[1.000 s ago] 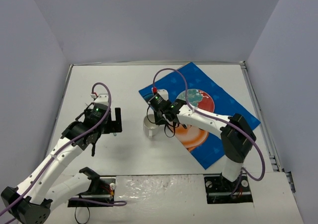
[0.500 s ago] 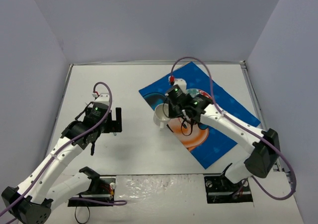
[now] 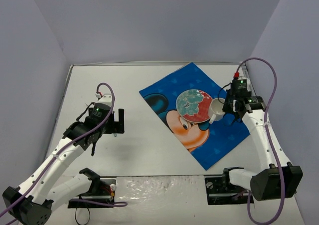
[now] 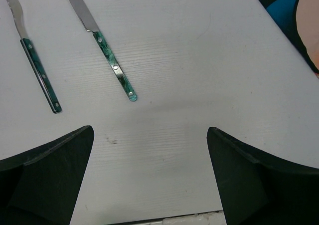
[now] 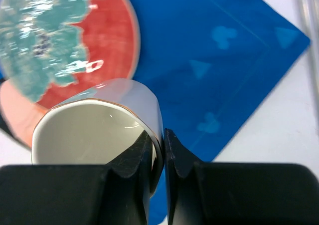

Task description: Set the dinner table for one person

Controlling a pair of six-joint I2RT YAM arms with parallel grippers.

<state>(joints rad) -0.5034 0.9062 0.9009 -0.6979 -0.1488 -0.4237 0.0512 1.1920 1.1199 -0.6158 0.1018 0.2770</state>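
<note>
Spanning the view, the large white rectangular dinner table (image 3: 144, 150) carries a blue cartoon-mouse placemat (image 3: 199, 78) toward its 2 o'clock corner. Since a second ago the right arm has swung from the placemat's 9 o'clock edge to its 3 o'clock side; the left arm is unchanged. A round red-and-teal plate (image 3: 192, 105) lies on the placemat. At its 3 o'clock is a white ceramic cup (image 3: 218, 107), interior plain white. The right gripper (image 5: 158, 145) pinches the cup's wall. The left gripper (image 4: 149, 175) gapes wide, holding nothing, at 6 o'clock of a green-handled knife (image 4: 112, 65) and fork (image 4: 40, 75).
</note>
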